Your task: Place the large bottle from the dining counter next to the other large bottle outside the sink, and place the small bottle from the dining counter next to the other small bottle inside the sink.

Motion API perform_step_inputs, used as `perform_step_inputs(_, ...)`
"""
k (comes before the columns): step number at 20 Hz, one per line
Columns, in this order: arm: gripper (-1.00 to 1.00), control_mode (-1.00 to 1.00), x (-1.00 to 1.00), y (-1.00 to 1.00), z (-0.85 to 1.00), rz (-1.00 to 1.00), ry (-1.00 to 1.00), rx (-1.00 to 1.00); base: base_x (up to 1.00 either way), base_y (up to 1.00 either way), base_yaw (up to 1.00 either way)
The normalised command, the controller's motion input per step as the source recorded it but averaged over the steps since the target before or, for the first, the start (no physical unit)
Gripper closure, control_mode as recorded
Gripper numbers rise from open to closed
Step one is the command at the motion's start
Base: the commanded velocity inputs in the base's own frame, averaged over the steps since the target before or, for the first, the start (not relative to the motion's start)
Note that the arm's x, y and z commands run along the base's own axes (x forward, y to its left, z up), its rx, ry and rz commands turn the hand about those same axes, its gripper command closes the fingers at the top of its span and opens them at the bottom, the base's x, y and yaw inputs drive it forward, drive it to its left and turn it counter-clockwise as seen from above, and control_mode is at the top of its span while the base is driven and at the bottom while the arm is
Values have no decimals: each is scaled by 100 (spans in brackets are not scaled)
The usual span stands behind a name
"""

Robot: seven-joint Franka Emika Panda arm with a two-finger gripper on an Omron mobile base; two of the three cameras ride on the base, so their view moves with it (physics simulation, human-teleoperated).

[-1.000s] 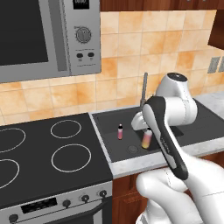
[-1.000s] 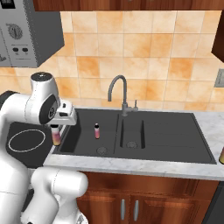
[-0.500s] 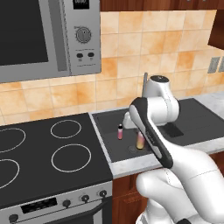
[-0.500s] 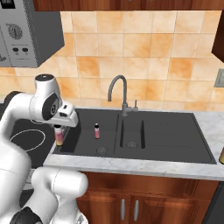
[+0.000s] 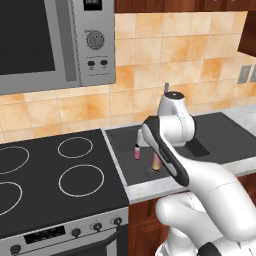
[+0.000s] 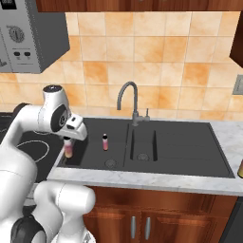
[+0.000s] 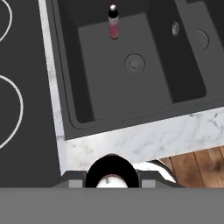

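A: Item one, the gripper [image 6: 69, 140]. Where do we log it?

B: We log it over the left end of the sink [image 6: 190, 156], beside the stove top [image 5: 55, 175]. In the right base view a small bottle [image 6: 69, 150] with a yellowish lower half hangs directly under the hand, at the basin's left wall. In the left base view we see the same bottle [image 5: 156, 161] just past the forearm, above the basin floor.

A: State of the fingers?

B: We cannot tell. The hand's white body covers the tips in both base views, and the hand view shows no fingertips clearly. The bottle sits right below the hand, but we cannot confirm contact.

A: Item two?

B: A second small bottle [image 6: 105, 142], pink with a dark cap, standing upright inside the left basin. It stands near the first, towards the faucet [image 6: 131, 101]. In the hand view it [image 7: 113, 21] stands at the top, beyond the round drain [image 7: 134, 62].

A: Anything else?

B: A marble counter edge [image 7: 144, 140] runs along the sink's front. A microwave [image 5: 50, 40] hangs above the stove. At the far right edge of the right base view we note a yellowish object [image 6: 240, 168] on the counter, cut off by the frame; we cannot identify it.
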Motion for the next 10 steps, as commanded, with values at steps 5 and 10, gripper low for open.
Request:
perform_step_inputs(5, 100, -100, 57, 0, -27, 0, -1, 0, 0, 0, 0)
perform_step_inputs(10, 100, -100, 39, 0, -18, 5, 0, 0, 0, 0, 0)
